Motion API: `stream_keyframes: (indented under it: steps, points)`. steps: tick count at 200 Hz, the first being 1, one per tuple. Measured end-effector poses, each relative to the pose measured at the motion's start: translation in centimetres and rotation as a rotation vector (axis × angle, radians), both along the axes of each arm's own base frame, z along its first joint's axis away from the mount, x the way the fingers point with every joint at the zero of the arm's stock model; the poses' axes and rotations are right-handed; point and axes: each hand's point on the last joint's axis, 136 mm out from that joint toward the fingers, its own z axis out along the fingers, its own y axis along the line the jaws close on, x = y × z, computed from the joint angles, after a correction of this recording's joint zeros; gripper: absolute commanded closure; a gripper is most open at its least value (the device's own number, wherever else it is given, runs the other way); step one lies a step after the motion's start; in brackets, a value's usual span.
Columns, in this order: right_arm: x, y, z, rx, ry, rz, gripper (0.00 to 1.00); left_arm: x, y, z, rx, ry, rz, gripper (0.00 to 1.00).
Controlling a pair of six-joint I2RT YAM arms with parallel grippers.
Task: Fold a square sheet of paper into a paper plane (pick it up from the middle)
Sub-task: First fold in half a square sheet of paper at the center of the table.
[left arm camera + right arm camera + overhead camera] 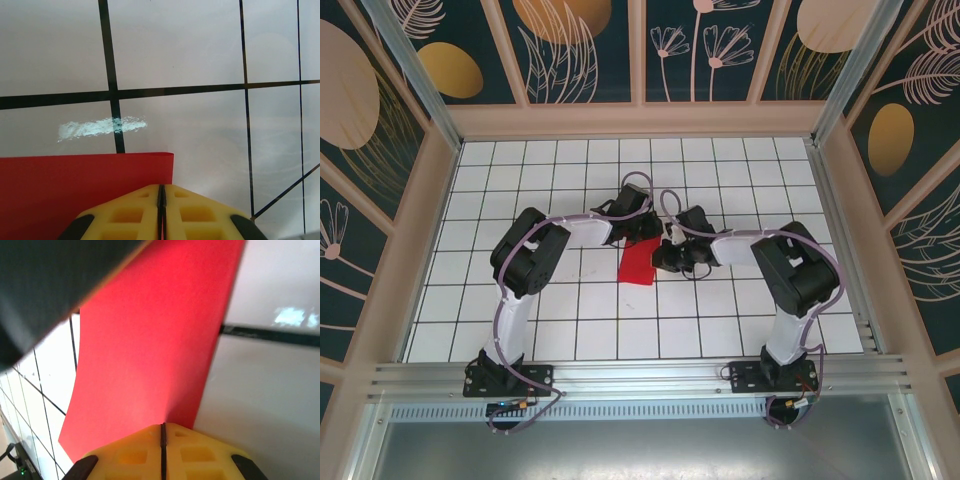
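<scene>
1. The red paper (pixel 638 264) is roughly mid-worktop (pixel 500 300), right between the two arms. It's folded down to a narrow piece.
2. The left pincer (pixel 638 238) reaches it from the far side. On its wrist cam the yellow fingers (pixel 130 215) are pressed together, nipping the paper close to one corner. White tile and black grid lines (pixel 112 75) sit beyond.
3. The right pincer (pixel 662 258) sits at the paper's right edge. On its wrist cam it's squeezed tight on the sheet too, and the paper runs straight out from the tips, one long edge slightly bowed.
4. A dark blurry shape (pixel 40 285) sits in that cam's top-left corner, and I can't tell what it is.
</scene>
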Motion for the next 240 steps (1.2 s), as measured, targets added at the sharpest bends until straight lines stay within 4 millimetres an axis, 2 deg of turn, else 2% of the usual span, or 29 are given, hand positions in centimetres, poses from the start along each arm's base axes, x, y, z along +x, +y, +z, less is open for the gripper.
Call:
stream_keyframes:
  steps: [60,113,180,240]
  points:
    - [-1.7,0.0,0.1,-0.013,0.023,0.003,0.89,0.1,0.3,0.0,0.008,-0.022,0.025,0.88]
    - [-1.8,0.2,0.5,-0.020,0.033,0.010,0.88,0.6,1.2,0.0,0.036,-0.044,0.070,0.88]
    - [-2.7,0.6,0.0,-0.033,0.047,0.037,0.88,0.6,1.3,0.0,0.033,-0.045,0.077,0.88]
    - [-3.6,0.1,0.2,-0.025,0.042,0.048,0.87,0.7,1.3,0.0,0.032,-0.044,0.082,0.87]
